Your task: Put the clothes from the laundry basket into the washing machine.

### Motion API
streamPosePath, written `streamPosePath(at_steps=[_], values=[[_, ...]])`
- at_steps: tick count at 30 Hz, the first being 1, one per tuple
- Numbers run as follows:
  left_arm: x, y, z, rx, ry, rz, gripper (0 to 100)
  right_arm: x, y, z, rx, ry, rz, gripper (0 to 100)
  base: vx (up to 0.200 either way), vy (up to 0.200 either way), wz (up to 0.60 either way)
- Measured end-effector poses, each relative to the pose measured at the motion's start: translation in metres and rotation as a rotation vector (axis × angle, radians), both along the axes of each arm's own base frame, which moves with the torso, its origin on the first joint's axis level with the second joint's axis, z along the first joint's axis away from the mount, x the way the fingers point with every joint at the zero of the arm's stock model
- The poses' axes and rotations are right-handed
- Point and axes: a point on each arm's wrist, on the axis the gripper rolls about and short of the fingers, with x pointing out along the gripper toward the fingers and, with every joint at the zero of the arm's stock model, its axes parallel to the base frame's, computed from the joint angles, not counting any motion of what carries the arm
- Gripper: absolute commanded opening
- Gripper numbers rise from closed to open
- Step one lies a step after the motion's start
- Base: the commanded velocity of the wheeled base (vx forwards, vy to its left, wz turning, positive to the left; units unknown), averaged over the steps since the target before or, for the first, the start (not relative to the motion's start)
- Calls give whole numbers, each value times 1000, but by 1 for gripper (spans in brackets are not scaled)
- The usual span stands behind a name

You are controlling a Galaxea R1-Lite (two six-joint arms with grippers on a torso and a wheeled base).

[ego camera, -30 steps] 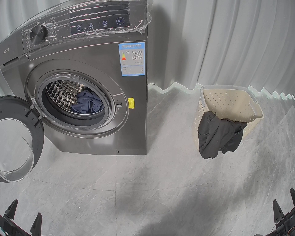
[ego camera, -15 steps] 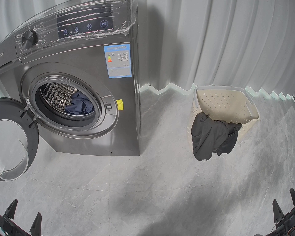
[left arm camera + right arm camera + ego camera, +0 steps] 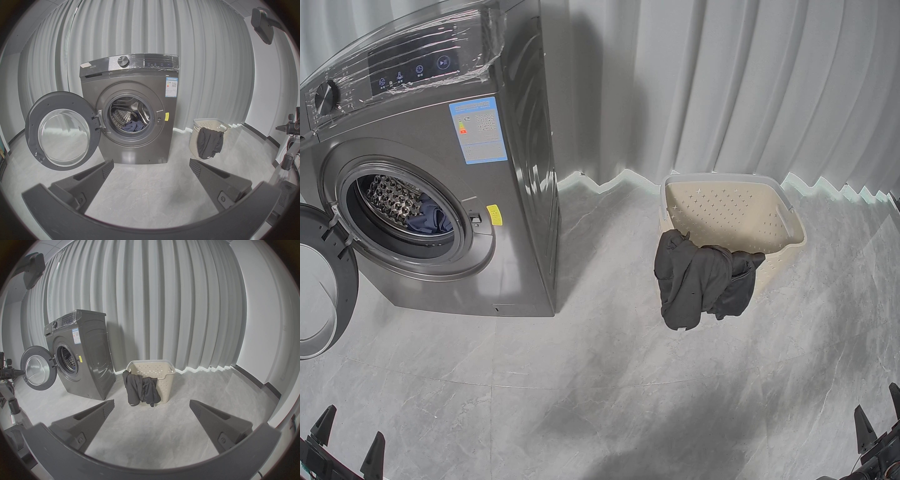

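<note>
A cream laundry basket [image 3: 775, 206] [image 3: 162, 371] [image 3: 209, 122] stands on the floor by the curtain, with a dark grey garment [image 3: 700, 284] [image 3: 139, 390] [image 3: 211, 142] draped over its front rim. The grey washing machine [image 3: 487, 206] [image 3: 140, 78] [image 3: 90, 352] stands to the left, its round door [image 3: 315, 281] [image 3: 59, 131] swung open. A blue garment [image 3: 428, 222] [image 3: 132, 125] lies inside the drum. My left gripper [image 3: 349, 437] [image 3: 151, 165] is open low at the near left. My right gripper [image 3: 878, 415] [image 3: 151, 405] is open low at the near right. Both are empty and far from the basket.
Grey tiled floor [image 3: 600, 387] stretches between me and the machine and basket. White curtains [image 3: 737, 87] hang along the back wall. The open door juts out to the left of the machine.
The whole head view has shifted: the machine and basket slid leftward in the picture, so the camera turned right. Both grippers keep their places and stay open.
</note>
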Motion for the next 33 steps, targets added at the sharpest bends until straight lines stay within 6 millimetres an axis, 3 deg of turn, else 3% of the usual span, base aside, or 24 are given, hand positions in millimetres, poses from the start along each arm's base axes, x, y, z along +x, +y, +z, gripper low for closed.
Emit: streamPosePath(at_steps=[5,11,23,29,33], values=[[0,0,0,0,1,-1,100,0,0,0,0,0,0,100,0,-200,0],[0,0,0,0,0,0,100,0,0,0,0,0,0,100,0,0,0],[0,0,0,0,0,-1,100,0,0,0,0,1,0,100,0,-200,0],[0,0,0,0,2,0,100,0,0,0,-1,1,1,100,0,0,0],[0,0,0,-1,1,-1,100,0,0,0,-1,2,0,100,200,0,0]])
